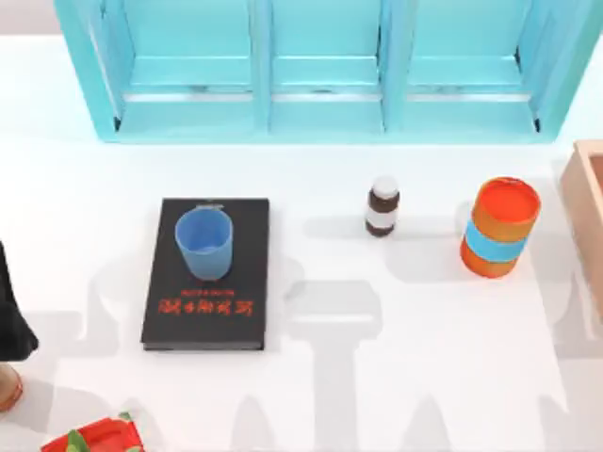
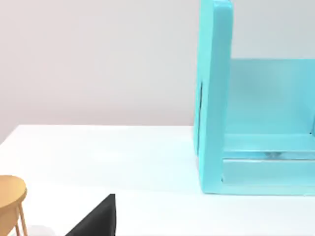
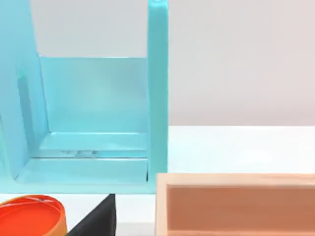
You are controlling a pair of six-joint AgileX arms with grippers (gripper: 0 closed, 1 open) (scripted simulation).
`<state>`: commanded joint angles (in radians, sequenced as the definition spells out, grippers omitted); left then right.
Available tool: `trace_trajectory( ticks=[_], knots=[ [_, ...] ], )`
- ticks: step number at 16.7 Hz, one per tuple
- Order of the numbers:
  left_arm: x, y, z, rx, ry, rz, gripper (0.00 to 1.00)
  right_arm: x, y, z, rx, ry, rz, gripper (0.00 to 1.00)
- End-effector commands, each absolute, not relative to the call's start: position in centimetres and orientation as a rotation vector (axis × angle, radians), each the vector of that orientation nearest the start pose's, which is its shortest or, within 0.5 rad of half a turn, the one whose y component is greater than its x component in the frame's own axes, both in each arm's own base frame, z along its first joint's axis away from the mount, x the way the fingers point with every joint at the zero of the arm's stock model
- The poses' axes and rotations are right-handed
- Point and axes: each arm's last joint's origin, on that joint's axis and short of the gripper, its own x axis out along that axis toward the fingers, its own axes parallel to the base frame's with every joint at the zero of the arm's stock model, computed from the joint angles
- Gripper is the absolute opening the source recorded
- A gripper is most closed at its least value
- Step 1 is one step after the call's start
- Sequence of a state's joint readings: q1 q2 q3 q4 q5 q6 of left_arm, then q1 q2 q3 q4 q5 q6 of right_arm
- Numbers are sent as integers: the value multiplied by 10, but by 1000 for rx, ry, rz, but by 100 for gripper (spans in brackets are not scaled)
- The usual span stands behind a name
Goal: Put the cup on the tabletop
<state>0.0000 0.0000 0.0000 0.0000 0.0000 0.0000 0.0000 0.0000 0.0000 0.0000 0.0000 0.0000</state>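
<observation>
Looking down from above, the cup (image 1: 203,243) stands upright on the black book (image 1: 207,315), on the half of the cover farther from the red lettering. Its long axis is vertical, wide mouth up and tapered base down on the cover, so it's on the book and not touching the tabletop (image 1: 377,377).

Claw status: the left arm (image 1: 11,320) is parked at the table's left edge, well apart from the cup. The left wrist view has just a black sliver of the left gripper (image 2: 96,221) at the frame's edge, so I honestly can't tell if it's released or clenched. It's the same for the right gripper (image 3: 96,219), a black wedge in its own wrist view, state unknown. Neither one is touching or holding anything I can see.

On containers, you look straight into the cup's mouth and see its own blue bottom. The turquoise shelf (image 1: 320,113) runs along the back with its upright dividers. A wooden box (image 1: 586,207) sits at the right edge, with the orange cylinder with a blue band (image 1: 499,228) just beside it, standing upright. A small brown bottle (image 1: 382,206) with a white cap stands between the book and the cylinder. There's also a red thing (image 1: 94,438) at the front left corner, cut off by the frame.
</observation>
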Motion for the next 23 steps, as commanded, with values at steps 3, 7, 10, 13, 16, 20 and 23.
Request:
trace_trajectory(
  ticks=[3, 7, 10, 13, 16, 20, 23],
  knots=[
    [106, -1, 162, -3, 7, -1, 100, 106, -1, 160, 0, 0, 0, 100],
    [108, -5, 186, -37, 113, -34, 100, 106, -1, 160, 0, 0, 0, 100],
    [119, -11, 222, -76, 265, -77, 100, 106, -1, 160, 0, 0, 0, 100],
    [144, -22, 260, -112, 459, -118, 100, 106, -1, 160, 0, 0, 0, 100],
    [181, -41, 292, -133, 674, -147, 100, 106, -1, 160, 0, 0, 0, 100],
    [241, -77, 312, -132, 969, -145, 100, 106, -1, 160, 0, 0, 0, 100],
    [284, -111, 310, -107, 1167, -127, 100, 106, -1, 160, 0, 0, 0, 100]
  ],
)
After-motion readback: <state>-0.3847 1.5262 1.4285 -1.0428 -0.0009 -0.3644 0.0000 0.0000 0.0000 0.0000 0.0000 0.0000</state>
